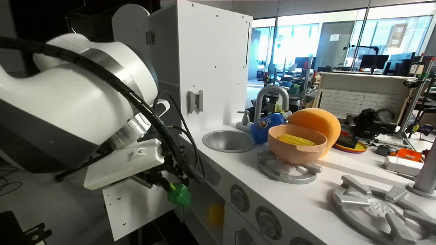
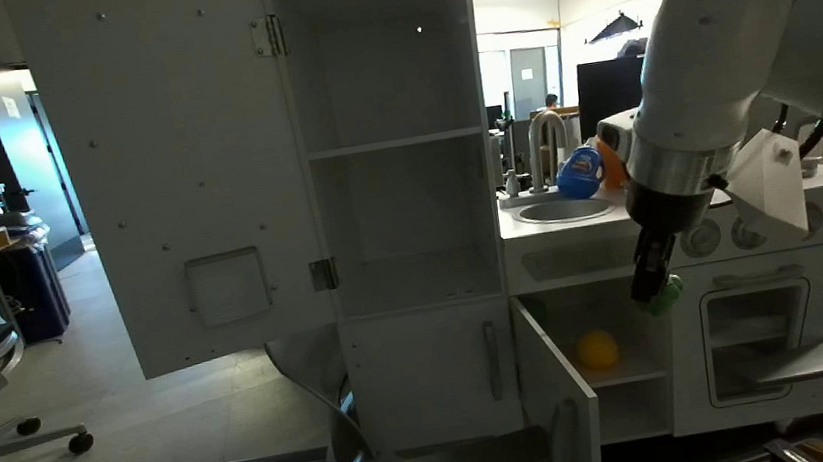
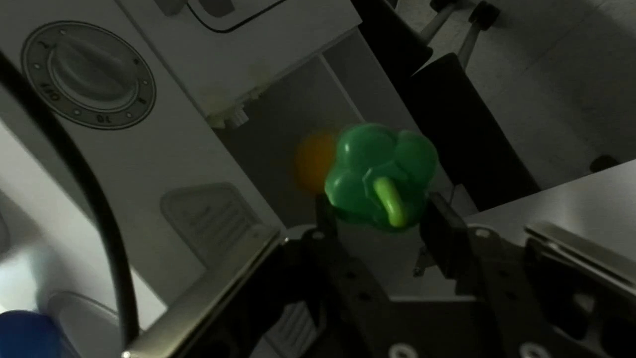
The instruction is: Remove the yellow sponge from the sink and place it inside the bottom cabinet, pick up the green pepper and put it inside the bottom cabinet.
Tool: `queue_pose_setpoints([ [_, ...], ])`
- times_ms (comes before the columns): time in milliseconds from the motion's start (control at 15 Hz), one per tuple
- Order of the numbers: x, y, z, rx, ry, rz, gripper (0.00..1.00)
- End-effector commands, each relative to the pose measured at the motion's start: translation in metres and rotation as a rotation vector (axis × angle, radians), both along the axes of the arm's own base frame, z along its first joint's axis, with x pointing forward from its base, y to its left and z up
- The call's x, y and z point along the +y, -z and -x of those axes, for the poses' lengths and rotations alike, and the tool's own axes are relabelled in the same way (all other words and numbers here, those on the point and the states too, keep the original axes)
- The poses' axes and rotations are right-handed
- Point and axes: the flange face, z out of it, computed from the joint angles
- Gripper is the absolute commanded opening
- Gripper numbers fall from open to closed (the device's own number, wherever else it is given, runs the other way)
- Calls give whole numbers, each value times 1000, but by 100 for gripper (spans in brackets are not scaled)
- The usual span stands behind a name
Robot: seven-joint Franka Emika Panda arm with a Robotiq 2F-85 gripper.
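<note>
The green toy pepper (image 3: 370, 159) sits just right of centre in the wrist view, its pale stem toward the camera, clamped between the two sides of the Robotiq gripper (image 3: 382, 214). In an exterior view the pepper overlaps the upper right of the opening of the bottom cabinet (image 2: 642, 366).

Inside that cabinet, on the upper of two levels, lies the yellow sponge (image 2: 597, 350), below and left of the pepper in the frame and apart from it. The cabinet's flat white door (image 2: 563, 408) stands open at lower right of centre.

On the white countertop (image 1: 313, 200), the round grey sink (image 1: 226, 142) is near the centre of an exterior view, the curved silver faucet (image 1: 272, 88) rising behind it. A blue detergent bottle (image 1: 262, 131) tilts just beside the sink's right rim. Farther right, a peach-orange bowl (image 1: 293, 156) stands on a grey toy burner (image 1: 284, 178); a yellow corn cob (image 1: 297, 140) lies in the bowl. A large rounded orange object (image 1: 318, 117) rises just behind it.

At upper centre of an exterior view, the tall upper cupboard (image 2: 390, 84) is divided by a shelf (image 2: 393, 144), its wide door (image 2: 175, 158) open toward upper left.
</note>
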Motion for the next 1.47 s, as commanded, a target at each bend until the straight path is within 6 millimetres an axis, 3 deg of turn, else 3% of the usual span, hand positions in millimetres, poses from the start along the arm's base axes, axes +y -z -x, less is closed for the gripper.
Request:
queue_pose_setpoints([
  [0, 13, 23, -13, -41, -14, 9, 22],
  [333, 22, 69, -23, -107, -23, 30, 22],
  [867, 17, 155, -6, -259, -63, 71, 22],
  [1400, 26, 160, -28, -404, -35, 58, 22],
])
